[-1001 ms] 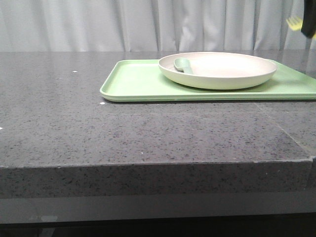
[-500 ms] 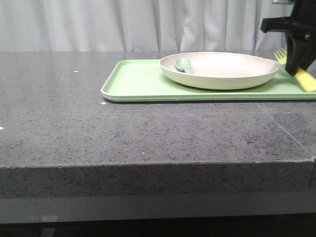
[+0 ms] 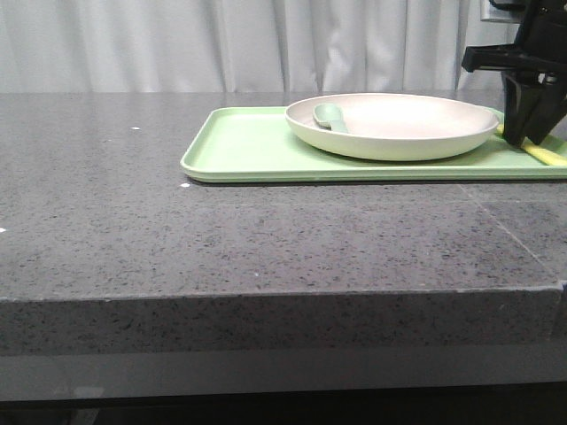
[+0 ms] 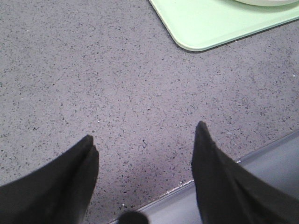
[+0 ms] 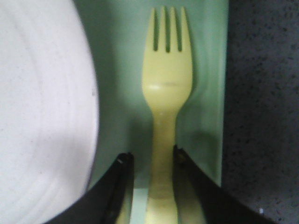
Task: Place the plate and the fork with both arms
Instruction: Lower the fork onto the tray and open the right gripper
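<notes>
The cream plate (image 3: 390,124) rests on the light-green tray (image 3: 248,146), toward its right half. The pale-yellow fork (image 5: 167,93) lies flat on the tray between the plate's rim (image 5: 42,107) and the tray's right edge, tines pointing away from the wrist. My right gripper (image 5: 152,158) straddles the fork's handle, open, with a strip of tray showing between one finger and the handle. In the front view it (image 3: 524,140) hangs low over the tray's right end, the fork's handle (image 3: 545,153) sticking out beside it. My left gripper (image 4: 145,140) is open and empty above bare table.
A small muted-green spoon (image 3: 330,116) lies in the plate at its left side. The tray's near-left corner (image 4: 210,23) shows ahead of the left gripper. The table's front edge (image 4: 261,154) runs just beneath the left fingers. A curtain hangs behind the table.
The right gripper came down from the upper right with the fork, lowered it onto the tray beside the plate, and its fingers have parted from the handle.
</notes>
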Robot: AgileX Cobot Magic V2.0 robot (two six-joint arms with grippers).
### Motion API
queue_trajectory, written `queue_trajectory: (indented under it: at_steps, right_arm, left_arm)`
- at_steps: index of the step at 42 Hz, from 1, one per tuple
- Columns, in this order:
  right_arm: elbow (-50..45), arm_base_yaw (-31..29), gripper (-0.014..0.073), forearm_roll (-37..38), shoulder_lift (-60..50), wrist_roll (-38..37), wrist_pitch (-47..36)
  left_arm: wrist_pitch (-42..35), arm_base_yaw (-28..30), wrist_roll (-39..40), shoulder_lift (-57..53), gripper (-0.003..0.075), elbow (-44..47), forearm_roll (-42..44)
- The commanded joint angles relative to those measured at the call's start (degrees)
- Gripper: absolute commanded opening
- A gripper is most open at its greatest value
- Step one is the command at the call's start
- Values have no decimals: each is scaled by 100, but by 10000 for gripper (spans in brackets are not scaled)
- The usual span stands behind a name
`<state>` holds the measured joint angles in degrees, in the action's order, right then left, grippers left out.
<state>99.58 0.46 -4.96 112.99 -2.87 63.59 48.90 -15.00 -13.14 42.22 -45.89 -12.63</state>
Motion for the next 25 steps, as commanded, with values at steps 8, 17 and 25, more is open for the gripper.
queue_trajectory:
  at_steps: [8,17,25]
  right_arm:
    - [128,-24,372,-11,-721,69,106]
    - [91,-16,372,-11,-1575,126,489]
    - [-503,123,372,-19,-2776,464,522]
  left_arm:
    - [-372,16,-13,-20,432,-158,-116]
    - [-372,16,-13,-20,432,-158,-116]
    - [-392,16,-13,-20,432,-158,-116]
